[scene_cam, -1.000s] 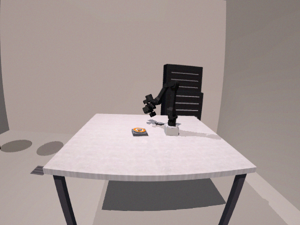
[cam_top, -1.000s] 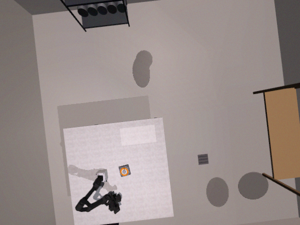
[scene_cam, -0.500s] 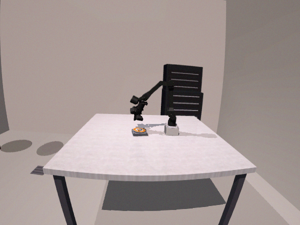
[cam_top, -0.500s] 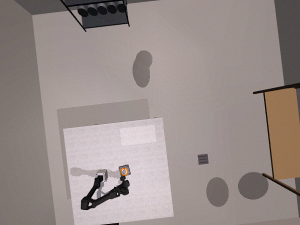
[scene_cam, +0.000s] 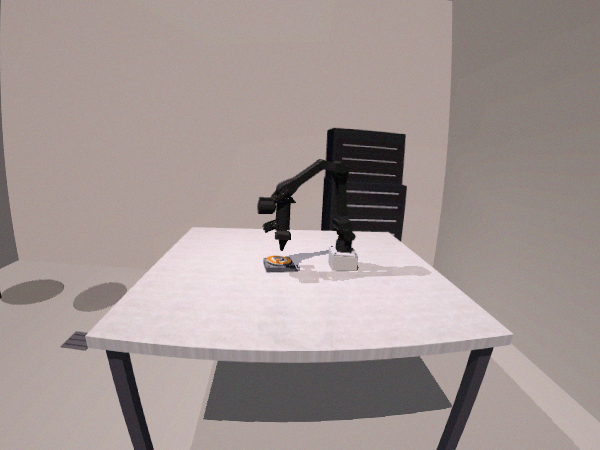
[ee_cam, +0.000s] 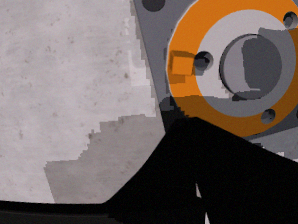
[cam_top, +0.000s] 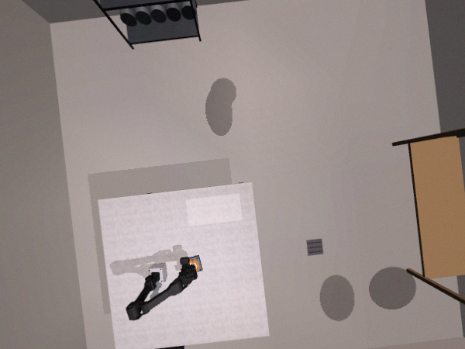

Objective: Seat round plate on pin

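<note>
The round plate (cam_top: 198,266) (scene_cam: 270,260) (ee_cam: 201,16), with an orange ring and a pale centre, sits around the round grey post (ee_cam: 265,65) on the dark grey square base (scene_cam: 281,269) (ee_cam: 154,30). Its orange tab (ee_cam: 182,64) points left in the wrist view, with a dark hole (ee_cam: 203,60) beside it. The ring has other small holes near its edge. I cannot make out the pin, nor tell how much the plate tilts. My gripper (scene_cam: 282,249) (ee_cam: 186,129) is shut and empty, pointing down a little above the plate. It hides part of the base and plate edge in the wrist view.
The base stands on the white table (cam_top: 229,302) (scene_cam: 320,310). The arm's white mount (scene_cam: 343,261) stands beside it, to the right in the exterior view. The arm's shadow falls across the table and part of the plate. A dark cabinet (scene_cam: 367,155) stands behind the table.
</note>
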Controlling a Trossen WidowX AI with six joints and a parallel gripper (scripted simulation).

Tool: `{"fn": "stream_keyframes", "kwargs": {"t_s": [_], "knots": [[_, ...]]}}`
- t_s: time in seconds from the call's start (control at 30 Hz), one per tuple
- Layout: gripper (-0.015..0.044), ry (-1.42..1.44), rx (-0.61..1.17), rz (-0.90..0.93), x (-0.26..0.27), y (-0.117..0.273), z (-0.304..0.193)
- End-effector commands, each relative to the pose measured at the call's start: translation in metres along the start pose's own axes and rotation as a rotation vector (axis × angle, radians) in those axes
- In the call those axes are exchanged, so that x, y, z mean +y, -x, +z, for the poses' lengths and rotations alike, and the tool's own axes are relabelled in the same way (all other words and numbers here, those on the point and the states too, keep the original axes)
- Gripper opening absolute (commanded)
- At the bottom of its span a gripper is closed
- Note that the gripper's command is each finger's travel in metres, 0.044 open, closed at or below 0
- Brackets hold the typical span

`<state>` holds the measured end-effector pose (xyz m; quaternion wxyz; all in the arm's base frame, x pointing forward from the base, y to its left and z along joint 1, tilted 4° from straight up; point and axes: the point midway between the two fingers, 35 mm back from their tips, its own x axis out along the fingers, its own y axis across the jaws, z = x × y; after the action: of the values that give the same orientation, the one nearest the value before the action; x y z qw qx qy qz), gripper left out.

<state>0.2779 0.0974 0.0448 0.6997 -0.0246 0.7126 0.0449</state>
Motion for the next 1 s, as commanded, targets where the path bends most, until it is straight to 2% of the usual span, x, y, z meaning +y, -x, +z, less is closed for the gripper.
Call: {"fn": "stream_keyframes", "kwargs": {"t_s": [0.0, 0.3, 0.97], "knots": [[0.0000, -0.014, 0.013, 0.003, 0.001, -0.005, -0.001], [0.0000, -0.014, 0.013, 0.003, 0.000, -0.048, -0.003], [0.0000, -0.014, 0.012, 0.003, 0.000, -0.050, 0.017]]}}
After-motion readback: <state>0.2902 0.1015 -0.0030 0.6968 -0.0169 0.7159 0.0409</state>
